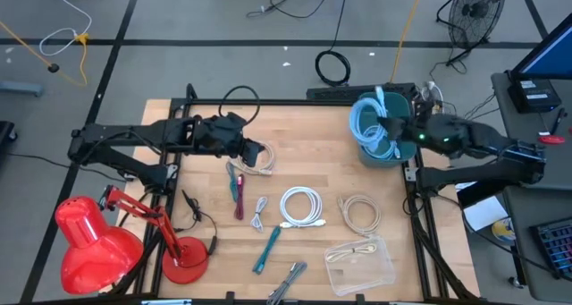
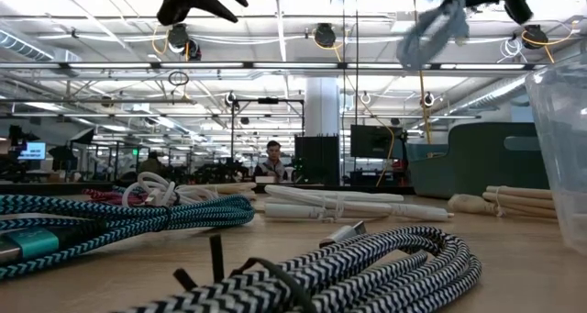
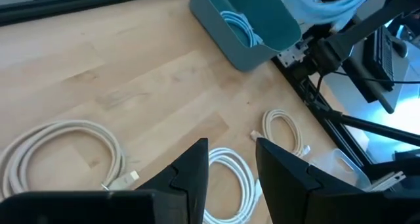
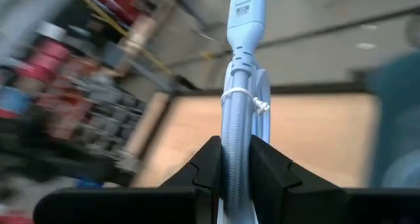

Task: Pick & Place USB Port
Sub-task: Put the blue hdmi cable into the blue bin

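Your right gripper (image 4: 235, 159) has its fingers clenched on the light-blue cable (image 4: 240, 86) above the teal bin (image 1: 380, 150) (1 coil inside); left gripper (image 3: 231, 165) fingers hang released over the bench (image 3: 131, 79).

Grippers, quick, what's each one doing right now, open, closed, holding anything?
Left gripper: open, holding nothing, above the table.
Right gripper: shut on the light blue cable, over the teal bin.
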{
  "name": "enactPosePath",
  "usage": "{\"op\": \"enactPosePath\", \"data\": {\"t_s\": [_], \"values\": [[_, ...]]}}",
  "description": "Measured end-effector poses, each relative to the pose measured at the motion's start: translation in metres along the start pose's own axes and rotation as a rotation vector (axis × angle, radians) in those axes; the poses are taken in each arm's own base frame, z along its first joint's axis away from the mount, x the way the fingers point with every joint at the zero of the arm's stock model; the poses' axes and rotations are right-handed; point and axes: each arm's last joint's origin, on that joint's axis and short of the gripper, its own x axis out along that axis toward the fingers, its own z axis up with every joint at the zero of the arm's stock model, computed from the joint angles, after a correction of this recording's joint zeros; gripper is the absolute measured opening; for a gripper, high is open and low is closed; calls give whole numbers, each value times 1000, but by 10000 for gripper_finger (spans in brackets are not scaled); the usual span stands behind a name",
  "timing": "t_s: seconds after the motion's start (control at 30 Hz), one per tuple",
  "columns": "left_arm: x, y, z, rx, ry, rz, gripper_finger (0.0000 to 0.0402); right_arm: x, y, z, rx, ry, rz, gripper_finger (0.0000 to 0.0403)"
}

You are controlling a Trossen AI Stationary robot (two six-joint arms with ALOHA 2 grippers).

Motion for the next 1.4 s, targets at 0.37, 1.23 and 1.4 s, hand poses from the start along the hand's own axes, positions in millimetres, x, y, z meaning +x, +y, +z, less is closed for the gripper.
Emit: {"op": "enactPosePath", "data": {"t_s": [0.37, 1.23, 1.4], "values": [[1, 4, 5, -4, -14, 13, 129, 36, -17, -11, -106, 81, -382, 47], [-1, -3, -4, 24, -2, -1, 129, 111, -49, 29, -175, 130, -604, 47], [-2, -6, -9, 38, 19, -4, 129, 119, -54, 30, -190, 155, -635, 47]]}}
